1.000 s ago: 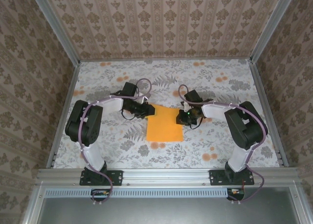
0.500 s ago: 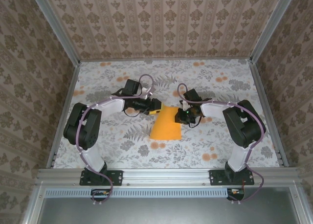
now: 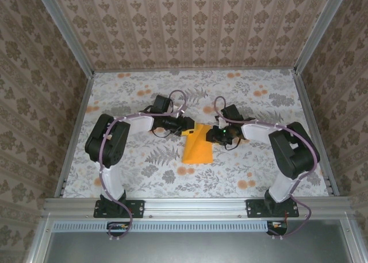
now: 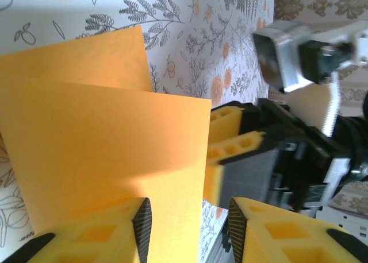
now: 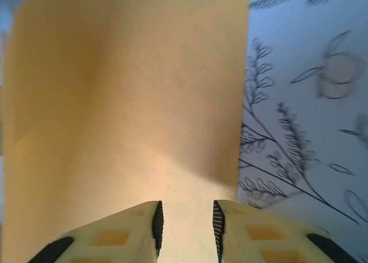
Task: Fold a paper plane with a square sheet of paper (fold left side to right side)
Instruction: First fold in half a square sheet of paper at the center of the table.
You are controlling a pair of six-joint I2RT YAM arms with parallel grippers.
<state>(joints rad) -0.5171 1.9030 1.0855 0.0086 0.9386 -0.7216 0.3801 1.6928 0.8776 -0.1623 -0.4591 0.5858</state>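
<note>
The square sheet of paper [image 3: 196,148] is plain orange and lies mid-table, bent over itself, its left part lifted across toward the right. My left gripper [image 3: 187,126] hovers at its far left corner. In the left wrist view that gripper [image 4: 187,220] is open; the raised flap [image 4: 109,154] passes face-on between the spread pads, unpinched. My right gripper [image 3: 214,135] is at the sheet's right edge. In its wrist view it [image 5: 185,220] is open by a narrow gap, with the sheet [image 5: 126,102] flat beyond the pads. The paper plane is out of view.
The floral tablecloth [image 3: 144,165] covers the table. Wallpapered walls with metal posts [image 3: 75,136] close in the left, right and back. A metal rail [image 3: 195,205] runs along the near edge. Room lies behind the sheet [image 3: 195,88].
My left gripper has swung right, carrying the sheet's left edge over toward the right, so the sheet looks narrower. My right gripper's jaws have parted.
</note>
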